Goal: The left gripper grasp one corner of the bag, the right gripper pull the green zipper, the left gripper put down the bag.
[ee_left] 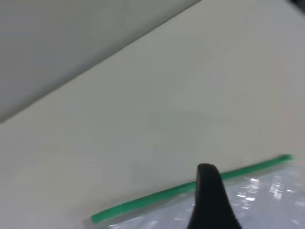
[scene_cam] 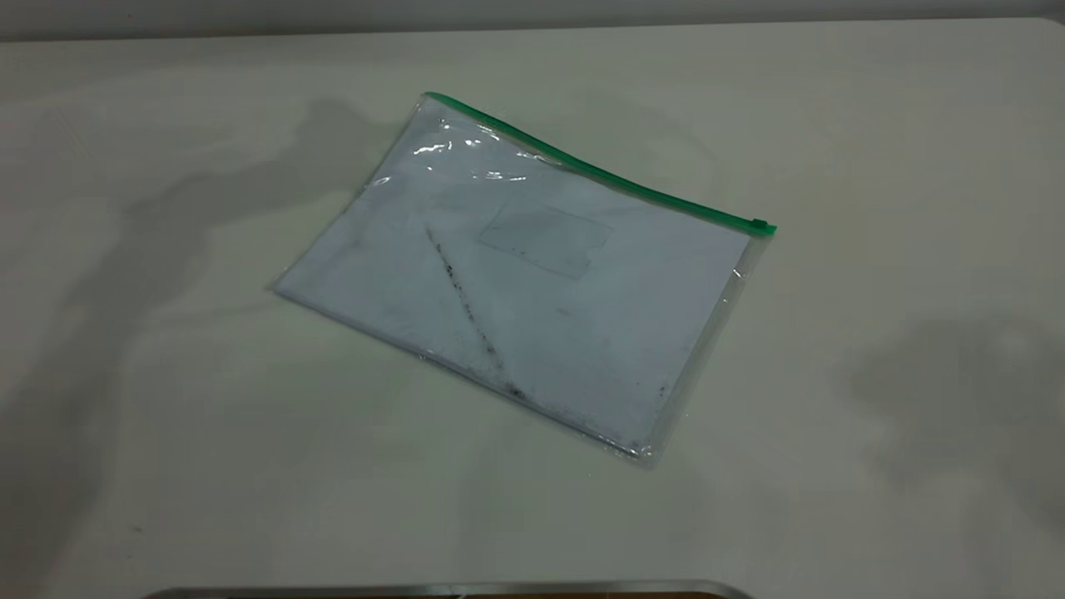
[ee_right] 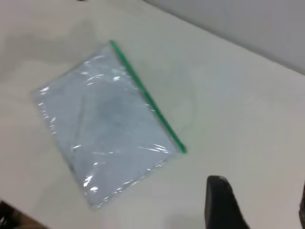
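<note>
The bag (scene_cam: 524,274), a flat clear pouch with white paper and a dark diagonal smudge, lies on the table (scene_cam: 874,125). The green zipper (scene_cam: 599,170) runs along its far edge, with the slider tab (scene_cam: 759,225) at the right end. Neither gripper shows in the exterior view. In the left wrist view, my left gripper (ee_left: 212,200) is a black tip high above the table, overlapping the green zipper (ee_left: 190,188) only in the picture. In the right wrist view, my right gripper (ee_right: 259,191) is open and empty, above bare table and apart from the bag (ee_right: 100,119) and zipper (ee_right: 147,98).
A metal-edged object (scene_cam: 449,589) sits at the table's near edge. The table's far edge meets a grey wall (scene_cam: 532,12). Arm shadows fall on the table at left and right of the bag.
</note>
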{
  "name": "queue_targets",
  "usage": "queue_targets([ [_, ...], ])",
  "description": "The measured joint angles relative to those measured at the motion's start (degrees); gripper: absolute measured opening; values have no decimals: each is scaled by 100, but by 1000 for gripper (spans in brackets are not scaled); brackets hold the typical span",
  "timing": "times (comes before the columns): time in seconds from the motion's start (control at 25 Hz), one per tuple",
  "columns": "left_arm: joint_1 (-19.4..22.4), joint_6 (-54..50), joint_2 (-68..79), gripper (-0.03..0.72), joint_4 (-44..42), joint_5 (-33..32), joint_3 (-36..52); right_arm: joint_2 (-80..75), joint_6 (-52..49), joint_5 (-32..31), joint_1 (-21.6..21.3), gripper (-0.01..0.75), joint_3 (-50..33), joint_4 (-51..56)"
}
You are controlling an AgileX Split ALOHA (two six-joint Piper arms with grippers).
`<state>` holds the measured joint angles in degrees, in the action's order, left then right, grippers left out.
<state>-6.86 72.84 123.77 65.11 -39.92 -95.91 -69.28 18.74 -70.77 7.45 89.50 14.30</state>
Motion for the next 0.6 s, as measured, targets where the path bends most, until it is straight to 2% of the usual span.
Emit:
queue_targets([
  [0.2,0,-1131,-1182,542,-1041,-672,0,811,-408,0,0,405,-837,-405],
  [0.32,-5,-2304,-2035,542,-1835,-1097,0,1395,-451,0,0,387,-1893,-439],
  [0.56,-5,-4265,-3337,517,-3537,-2685,0,2496,-473,12,0,374,-4309,-451],
  [0.6,-12,-4499,-3489,513,-3847,-2701,6,2679,-473,62,0,373,-4681,-452],
])
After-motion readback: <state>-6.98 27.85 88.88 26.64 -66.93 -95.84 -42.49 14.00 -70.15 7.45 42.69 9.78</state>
